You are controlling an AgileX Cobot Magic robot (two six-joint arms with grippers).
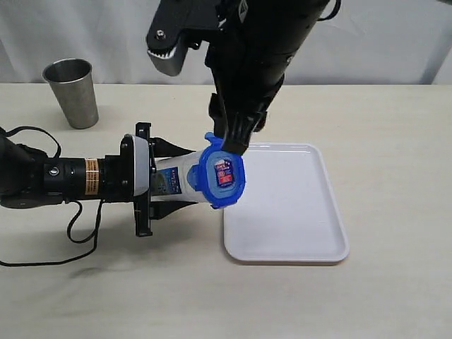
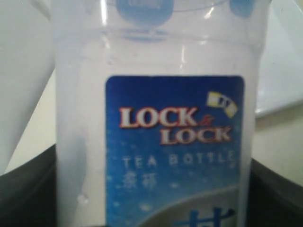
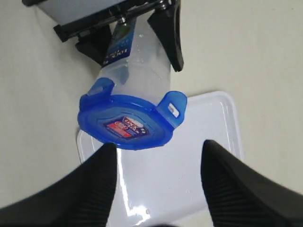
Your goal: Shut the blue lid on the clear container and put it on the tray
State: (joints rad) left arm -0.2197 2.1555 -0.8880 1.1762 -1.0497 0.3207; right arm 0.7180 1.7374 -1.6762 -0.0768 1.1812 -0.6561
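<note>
Left claw [image 1: 189, 176] grips clear container [image 2: 156, 56] — "LOCK & LOCK TEA BOTTLE"; right claw [image 3: 158, 153] half open.

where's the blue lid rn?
Mid-frame in the exterior view, the blue lid sits on the mouth of the clear container, which the left gripper holds sideways over the left edge of the tray, below the right gripper.

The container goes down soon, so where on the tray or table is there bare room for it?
The tray is bare across its middle and right side, out to its rims. Its left edge is crowded: the blue lid on the clear container overhangs it, with the right gripper open over it. The table right of the tray is bare too.
</note>
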